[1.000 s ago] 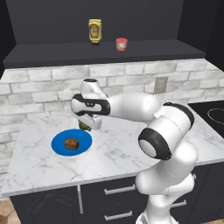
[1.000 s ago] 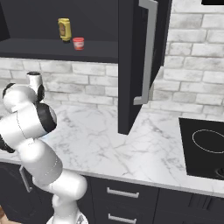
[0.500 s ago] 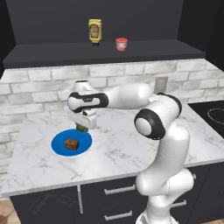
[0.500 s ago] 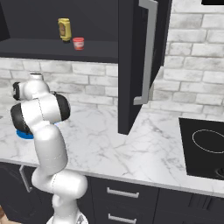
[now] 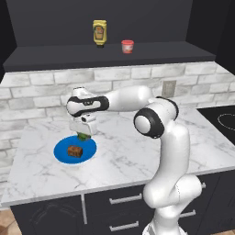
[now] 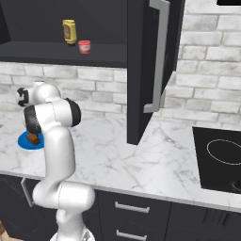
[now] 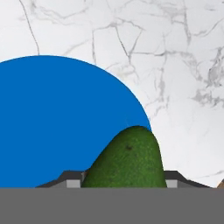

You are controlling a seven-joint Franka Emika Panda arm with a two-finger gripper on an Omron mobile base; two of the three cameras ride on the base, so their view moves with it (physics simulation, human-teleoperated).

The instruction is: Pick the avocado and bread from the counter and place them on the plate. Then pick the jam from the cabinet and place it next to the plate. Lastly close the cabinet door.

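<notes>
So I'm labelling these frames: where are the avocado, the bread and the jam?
avocado (image 7: pixel 129 159), hand view, middle of its green skin.
bread (image 5: pixel 75 151), left base view, top of the brown chunk.
jam (image 5: pixel 127 47), left base view, red jar body.

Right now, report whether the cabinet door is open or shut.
Open: the cabinet door swings out over the counter, leaving the jam exposed on the shelf.

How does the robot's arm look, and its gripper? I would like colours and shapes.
The arm is made of smooth, glossy white rounded segments, with dark bands and dark round caps at the joints. The wrist ends in a white block with small dark parts. The gripper under it is small; in the hand view its fingers show as short dark grey tips with lighter flat faces. I see no cables.
</notes>
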